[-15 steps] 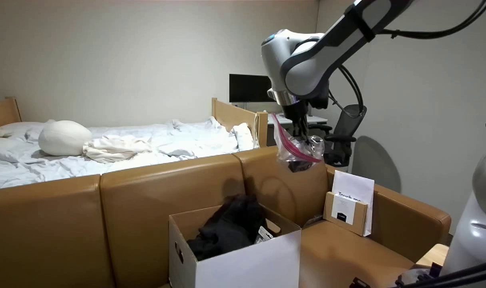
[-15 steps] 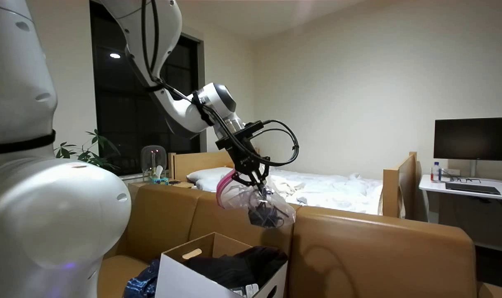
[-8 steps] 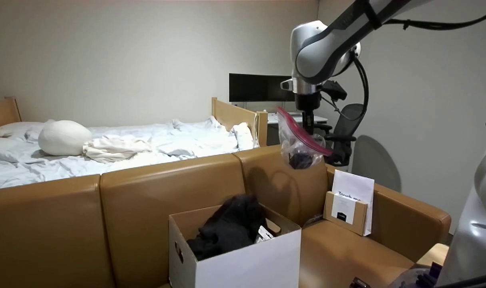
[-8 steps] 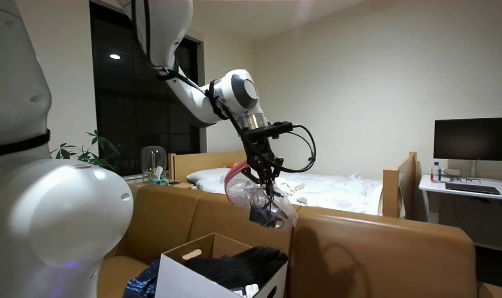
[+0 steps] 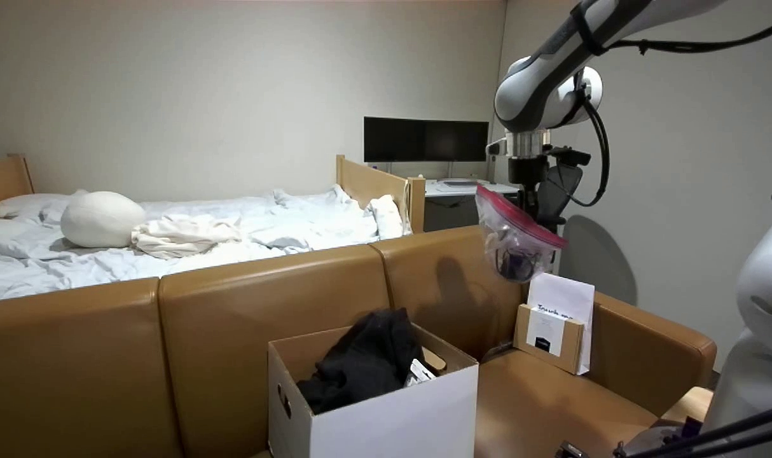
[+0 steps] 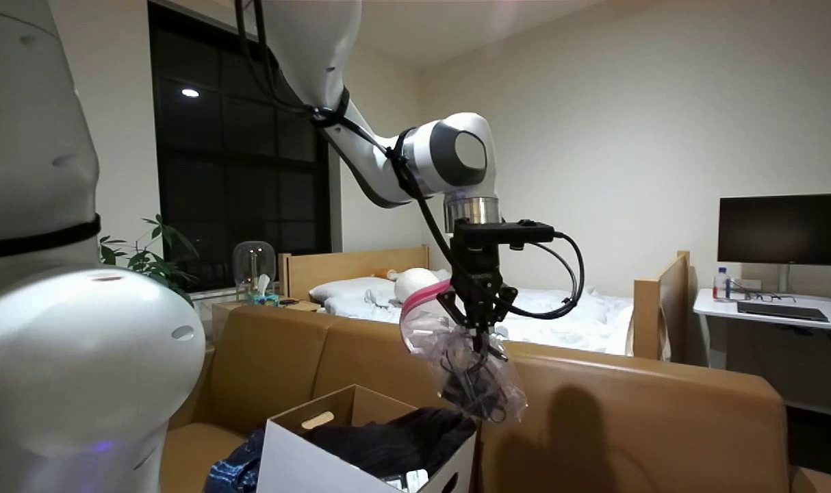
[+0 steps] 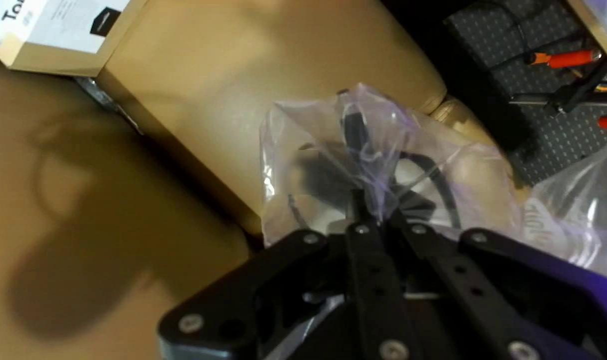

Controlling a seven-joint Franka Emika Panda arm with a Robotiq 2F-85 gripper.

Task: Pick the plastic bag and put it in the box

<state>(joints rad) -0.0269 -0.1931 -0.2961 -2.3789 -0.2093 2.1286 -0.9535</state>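
A clear plastic bag with a pink zip edge hangs from my gripper in both exterior views (image 5: pixel 497 238) (image 6: pixel 426 332). Dark items and a cable show inside it. My gripper (image 6: pixel 480 335) is shut on the bag; in the wrist view the fingers (image 7: pixel 376 212) pinch the bunched clear plastic (image 7: pixel 288 130). The white open-top box (image 5: pixel 395 413) stands on the brown sofa, and it also shows in an exterior view (image 6: pixel 306 455). The bag is in the air above the box's level, off to the right of the box in both exterior views. The box is out of the wrist view.
Black cloth (image 5: pixel 367 366) and a small white packet (image 5: pixel 419 372) lie in the box. A cardboard parcel (image 5: pixel 548 337) leans at the sofa's arm. The sofa backrest (image 6: pixel 634 411) runs behind. Blue patterned cloth (image 6: pixel 237 465) lies beside the box.
The gripper and bag have moved right in both exterior views and are somewhat lower. The wrist has turned more upright. The box has not moved.
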